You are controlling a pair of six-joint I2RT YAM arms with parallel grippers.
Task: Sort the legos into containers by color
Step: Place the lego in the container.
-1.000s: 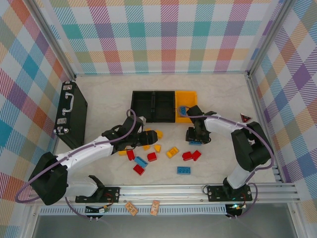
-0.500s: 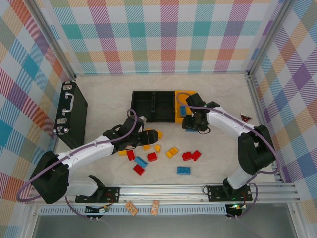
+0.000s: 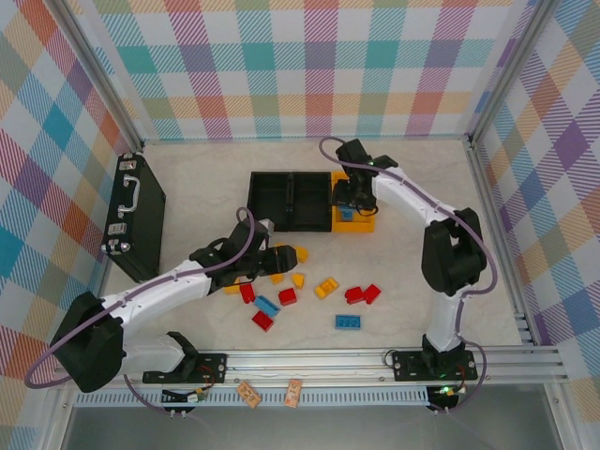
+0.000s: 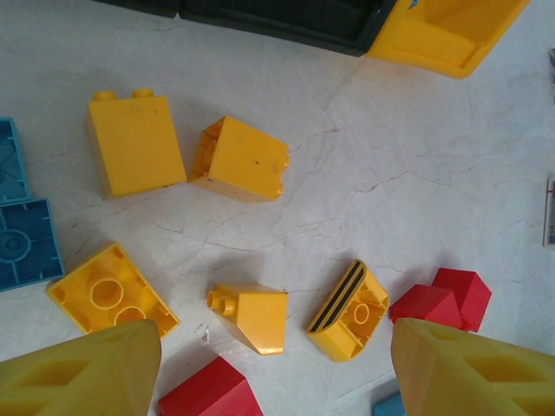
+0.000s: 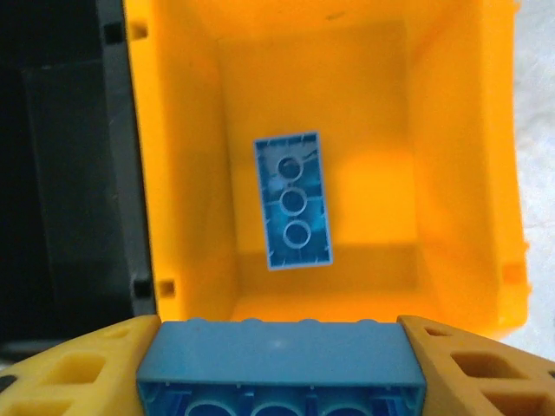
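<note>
- Right wrist view: we see the right gripper (image 5: 282,368) clamping a blue lego (image 5: 282,351) at frame bottom, long axis crosswise, directly over the orange-yellow bin (image 5: 451,173).
- Left gripper (image 4: 276,368): open above yellow legos (image 4: 238,160).

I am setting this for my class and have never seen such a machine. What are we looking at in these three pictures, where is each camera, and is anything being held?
Two robot arms are bolted at the near edge of a table. The wide picture looks down from above. The other two come from a camera on each wrist, with that arm's yellow fingers at the bottom.

On the table lie loose bricks in red, yellow and blue. Behind them are two black bins joined to an orange-yellow bin. A black briefcase lies at the left.

The left gripper hangs open over yellow bricks. The right gripper holds a blue brick above the orange-yellow bin, where another blue brick lies.
</note>
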